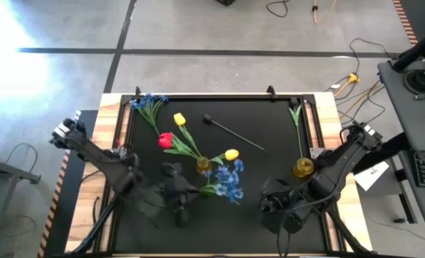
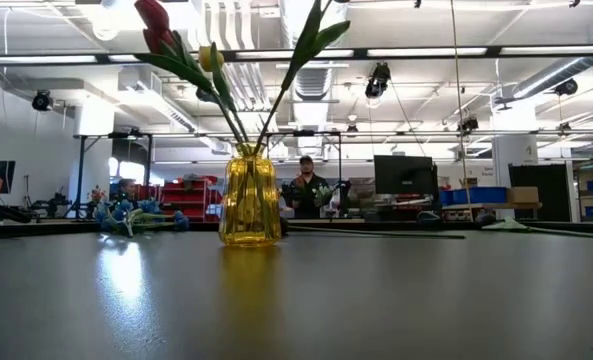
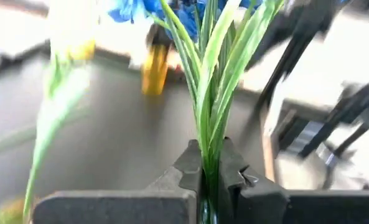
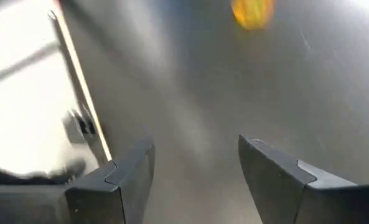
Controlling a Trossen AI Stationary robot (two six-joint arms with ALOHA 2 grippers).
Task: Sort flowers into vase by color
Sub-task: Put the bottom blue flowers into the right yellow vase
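Observation:
My left gripper (image 1: 189, 192) is shut on a spray of small blue blossoms (image 1: 228, 180) on green stems, just near of the middle yellow vase (image 1: 203, 165). That vase stands upright and holds a red tulip (image 1: 165, 140) and two yellow tulips (image 1: 178, 119); it also shows in the low view (image 2: 249, 210). A second yellow vase (image 1: 303, 168) at the right is empty, with one green stem (image 1: 296, 115) lying flat behind it. Another blue spray (image 1: 147, 102) lies flat at the far left corner. My right gripper (image 1: 275, 206) is open and empty near that second vase. My left gripper pinches the bundle of green stems (image 3: 209, 163) between its two fingers, well below the blossoms (image 3: 172, 9). The fingers come about level from the table's left and lie across the stems. The spray sticks out ahead of the fingers toward the right; whether it touches the table I cannot tell.
A thin dark stem (image 1: 232, 130) lies on the mat behind the middle vase. The black mat has raised wooden edges (image 1: 327, 107). Bare mat lies along the near edge, between the two arms. A person (image 2: 306, 190) stands in the room beyond the table.

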